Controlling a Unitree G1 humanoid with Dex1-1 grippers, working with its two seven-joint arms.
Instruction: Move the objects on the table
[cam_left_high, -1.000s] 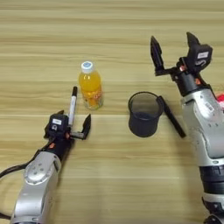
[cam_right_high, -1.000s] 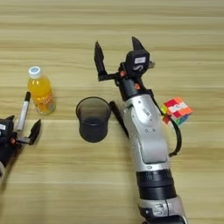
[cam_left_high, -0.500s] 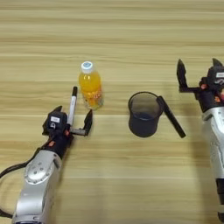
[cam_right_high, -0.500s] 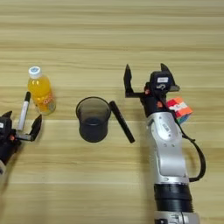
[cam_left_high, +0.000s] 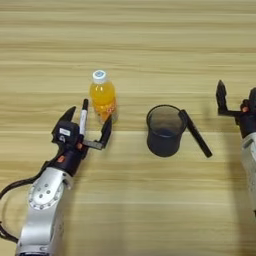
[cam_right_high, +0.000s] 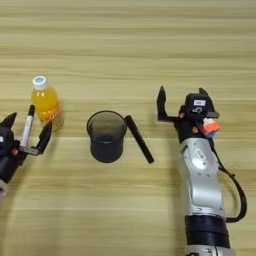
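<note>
Two pens: one (cam_left_high: 82, 120) at 9 o'clock of the orange bottle (cam_left_high: 103, 96), between the left gripper's (cam_left_high: 86, 129) spread fingers; one black (cam_left_high: 196, 133) at 3 o'clock of the cup (cam_left_high: 163, 130). The right gripper (cam_right_high: 181, 104), spread, has withdrawn toward 5 o'clock, partly hiding a coloured cube (cam_right_high: 210, 127).

orange-drink bottle (cam_left_high: 103, 98): upright, white cap, left of centre | smoky cup (cam_left_high: 164, 130): upright, open, centre of worktop (cam_left_high: 150, 45) | black marker (cam_left_high: 195, 133): flat, diagonal, just right of cup | white-bodied marker (cam_left_high: 82, 116): black cap, just left of bottle, between left claw (cam_left_high: 86, 130) fingers
</note>
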